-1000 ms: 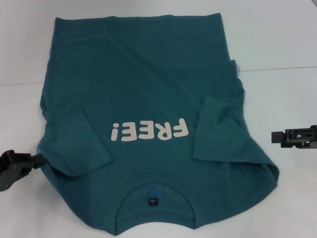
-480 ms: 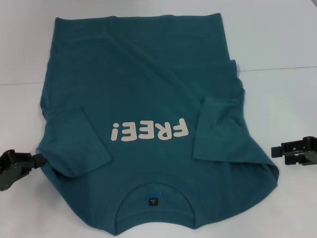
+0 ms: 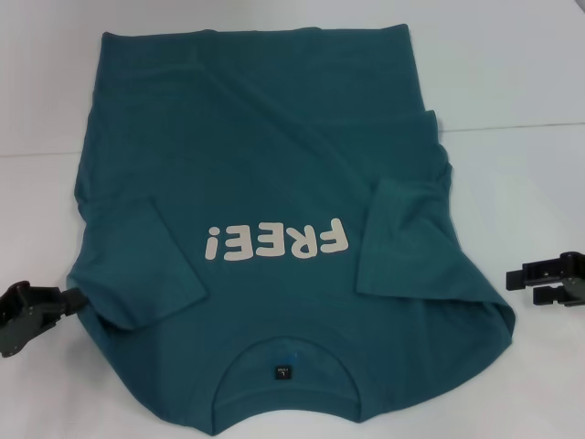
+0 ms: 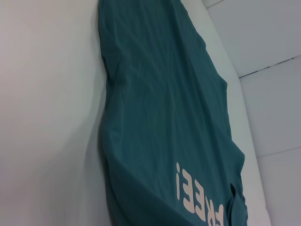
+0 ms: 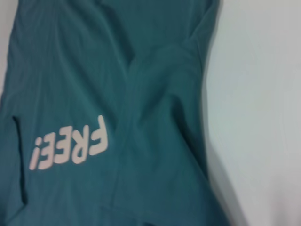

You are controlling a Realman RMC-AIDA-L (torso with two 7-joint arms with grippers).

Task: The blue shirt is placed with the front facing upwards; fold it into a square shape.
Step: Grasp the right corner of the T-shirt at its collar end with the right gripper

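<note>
The left gripper (image 3: 69,297) sits at the near-left edge of the blue shirt (image 3: 274,155), pinching the cloth. The shirt lies flat on the white table (image 3: 512,73), lettering up, both sleeves folded inward. The right gripper (image 3: 514,279), apparently open, hovers just beside the near-right edge. Next, likely, both grip the shoulders.

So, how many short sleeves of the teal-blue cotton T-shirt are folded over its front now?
2. On the teal-blue cotton T-shirt, one short sleeve lies folded inward on the robot's left, the other on its right, either side of the off-white "FREE!" lettering.
</note>
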